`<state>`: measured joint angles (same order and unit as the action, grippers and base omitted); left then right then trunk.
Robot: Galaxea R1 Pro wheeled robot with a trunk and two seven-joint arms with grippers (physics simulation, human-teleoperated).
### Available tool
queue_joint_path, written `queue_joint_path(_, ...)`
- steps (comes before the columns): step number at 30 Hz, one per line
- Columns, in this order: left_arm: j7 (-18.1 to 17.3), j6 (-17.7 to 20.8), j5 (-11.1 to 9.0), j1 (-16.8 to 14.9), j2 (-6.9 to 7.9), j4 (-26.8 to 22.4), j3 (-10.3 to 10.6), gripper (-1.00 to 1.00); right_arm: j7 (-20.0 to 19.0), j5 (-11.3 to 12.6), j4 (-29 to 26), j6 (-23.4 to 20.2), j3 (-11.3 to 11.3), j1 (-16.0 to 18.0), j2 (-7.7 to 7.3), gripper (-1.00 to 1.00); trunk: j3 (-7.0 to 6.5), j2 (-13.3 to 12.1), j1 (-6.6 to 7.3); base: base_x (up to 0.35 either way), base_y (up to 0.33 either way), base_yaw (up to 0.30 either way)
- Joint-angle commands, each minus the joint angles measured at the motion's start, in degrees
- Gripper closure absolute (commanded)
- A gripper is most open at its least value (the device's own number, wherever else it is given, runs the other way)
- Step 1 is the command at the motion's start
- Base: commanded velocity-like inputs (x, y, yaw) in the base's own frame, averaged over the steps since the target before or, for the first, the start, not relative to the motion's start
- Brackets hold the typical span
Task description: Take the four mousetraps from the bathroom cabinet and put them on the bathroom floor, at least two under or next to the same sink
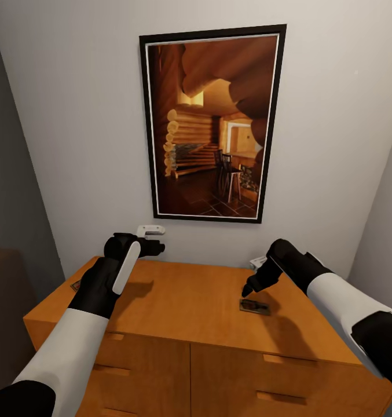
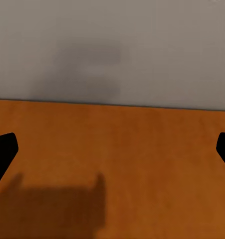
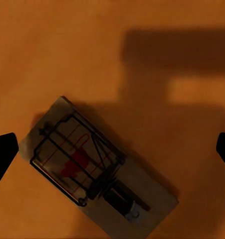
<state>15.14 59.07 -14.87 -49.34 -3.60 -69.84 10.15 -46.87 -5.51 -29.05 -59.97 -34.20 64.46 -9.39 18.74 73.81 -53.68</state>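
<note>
Mousetrap [image 1: 255, 306] flat on the top of the cabinet [image 1: 190, 301], toward the right side of that top and well back from the front edge. Nearest of all in the head view, the cabinet's orange-brown drawer fronts with slim bar handles [image 1: 277, 359], and both white-and-black forearms reaching in over them. Right gripper [image 1: 249, 288] pointed down, hovering just above the mousetrap's near-left corner, not touching it. From the right wrist view, its black fingers [image 3: 3, 149] spread wide at either edge of the picture, nothing between them but air, the mousetrap [image 3: 97, 174] lying slantwise below: pale wooden board, dark wire frame, red mark under the wires, a dark part with a metal glint at one end. Left gripper [image 1: 152, 248] over the left rear of the cabinet top, aimed at the wall [image 1: 74, 116]. From the left wrist view, fingers [image 2: 3, 147] likewise spread wide, bare wood and the arm's own shadow beneath, grey wall beyond. At the top's far-left edge, beside the left forearm, a small flat thing [image 1: 75, 285], too small to tell what. Two small white fittings, one on each gripper. Above them, hanging upright, a black-framed picture [image 1: 213, 124] of a log-cabin interior.
</note>
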Motion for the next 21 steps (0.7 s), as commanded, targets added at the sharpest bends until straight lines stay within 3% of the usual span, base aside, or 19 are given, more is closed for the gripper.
queue_joint_path(1, 0.59, 0.17, -0.60, -0.05, 0.00, -0.04, 0.05, -1.00, -0.58, -0.59, -0.10, -0.03, -0.23, 0.05, 0.06, -1.00, 0.08, 0.05, 0.00, 0.000, 0.000, 0.000)
queue_joint_path(21, 0.52, 0.17, -0.60, -0.04, 0.00, 0.03, 0.05, -1.00, -0.59, -0.65, -0.05, -0.03, -0.44, 0.05, 0.60, -1.00, 0.08, 0.05, 0.00, 0.000, 0.000, 0.000)
